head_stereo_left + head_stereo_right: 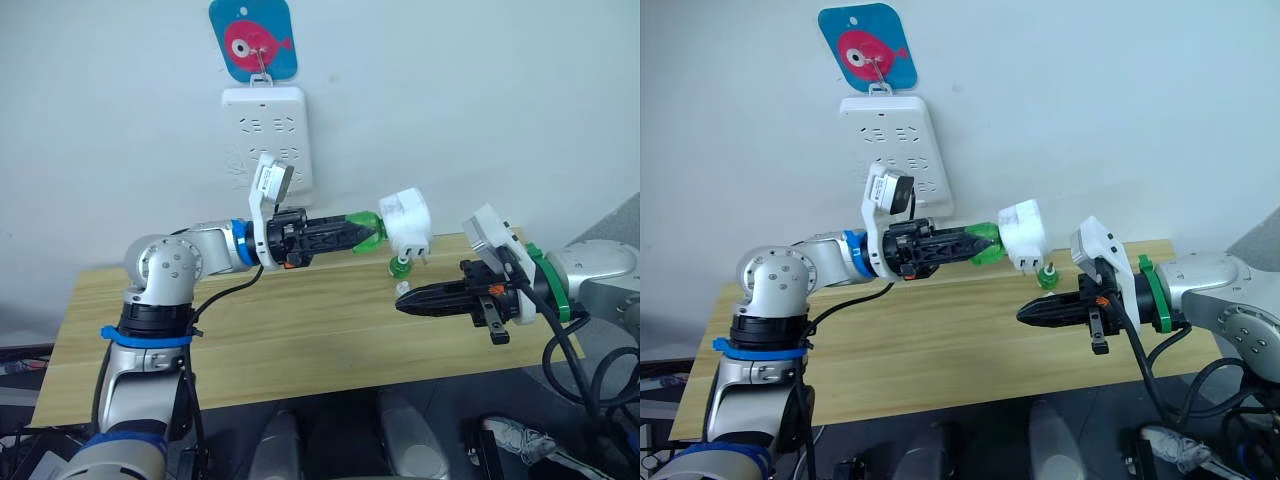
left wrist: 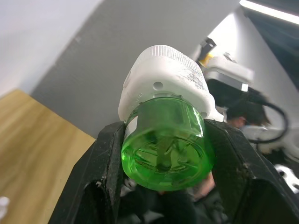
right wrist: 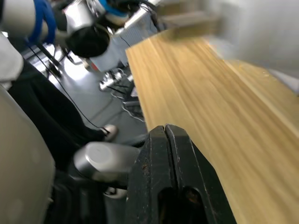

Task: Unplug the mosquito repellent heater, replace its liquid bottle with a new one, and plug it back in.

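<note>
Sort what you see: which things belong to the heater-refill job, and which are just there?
Job:
mosquito repellent heater
green bottle, clamped in left gripper
small green bottle on table
power strip
right gripper, shut, empty

Just there:
fish hook plaque
table

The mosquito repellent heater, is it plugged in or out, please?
Out: the left gripper holds the mosquito repellent heater by its green bottle, prongs bare.

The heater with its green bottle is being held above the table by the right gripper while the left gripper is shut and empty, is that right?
Sides are swapped: the left wrist view shows the left gripper clamping the green bottle of the heater; the right gripper is shut, empty.
</note>
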Robot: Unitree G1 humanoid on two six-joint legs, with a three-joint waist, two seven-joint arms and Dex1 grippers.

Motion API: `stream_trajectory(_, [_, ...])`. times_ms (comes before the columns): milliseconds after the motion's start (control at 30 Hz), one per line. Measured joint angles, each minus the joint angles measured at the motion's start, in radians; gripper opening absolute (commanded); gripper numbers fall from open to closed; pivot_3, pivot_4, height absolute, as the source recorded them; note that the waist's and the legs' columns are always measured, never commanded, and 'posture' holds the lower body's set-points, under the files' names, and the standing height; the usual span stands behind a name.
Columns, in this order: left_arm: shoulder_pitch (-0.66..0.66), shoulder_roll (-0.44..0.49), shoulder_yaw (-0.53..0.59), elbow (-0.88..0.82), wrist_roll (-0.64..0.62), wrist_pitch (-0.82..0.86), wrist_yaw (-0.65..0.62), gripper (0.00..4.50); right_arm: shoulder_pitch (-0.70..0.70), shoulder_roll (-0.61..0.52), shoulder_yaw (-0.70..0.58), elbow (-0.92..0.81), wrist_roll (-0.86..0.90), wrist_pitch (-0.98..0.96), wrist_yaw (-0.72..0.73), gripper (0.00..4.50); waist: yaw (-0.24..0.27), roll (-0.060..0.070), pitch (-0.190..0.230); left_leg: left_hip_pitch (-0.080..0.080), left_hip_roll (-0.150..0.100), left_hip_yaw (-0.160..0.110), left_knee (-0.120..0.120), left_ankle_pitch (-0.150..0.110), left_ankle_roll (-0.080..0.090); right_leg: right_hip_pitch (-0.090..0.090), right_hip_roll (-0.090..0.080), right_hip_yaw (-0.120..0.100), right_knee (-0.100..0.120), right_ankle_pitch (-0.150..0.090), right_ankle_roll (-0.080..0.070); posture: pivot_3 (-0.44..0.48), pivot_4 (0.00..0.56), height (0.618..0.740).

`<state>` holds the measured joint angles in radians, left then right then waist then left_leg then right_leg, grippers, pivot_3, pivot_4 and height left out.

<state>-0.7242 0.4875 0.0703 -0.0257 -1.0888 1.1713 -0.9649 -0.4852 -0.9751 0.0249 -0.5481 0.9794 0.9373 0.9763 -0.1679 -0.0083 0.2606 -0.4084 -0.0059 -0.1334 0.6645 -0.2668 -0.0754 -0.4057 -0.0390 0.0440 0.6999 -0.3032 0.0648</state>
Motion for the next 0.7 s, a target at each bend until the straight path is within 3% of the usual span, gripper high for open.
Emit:
stream_trajectory(300, [0.011,0.038,-0.07,-0.008,0.08,-0.038,-0.095,2.26,-0.02,0.0,-0.007,0.018,-0.012,-0.028,0.089,0.0,0.002,0.0,0.0,0.0,0.0,0.0,0.0,0.0,0.0,0.0,0.0,0.0,0.0,0.0,0.0,-0.223,0.178,0.734])
stream_trajectory(700, [0.027,0.068,-0.101,-0.044,0.131,-0.105,-0.17,2.26,-0.046,0.036,-0.013,0.026,0.019,0.018,0.065,0.0,0.002,0.0,0.0,0.0,0.0,0.0,0.0,0.0,0.0,0.0,0.0,0.0,0.0,0.0,0.0,-0.221,0.182,0.734])
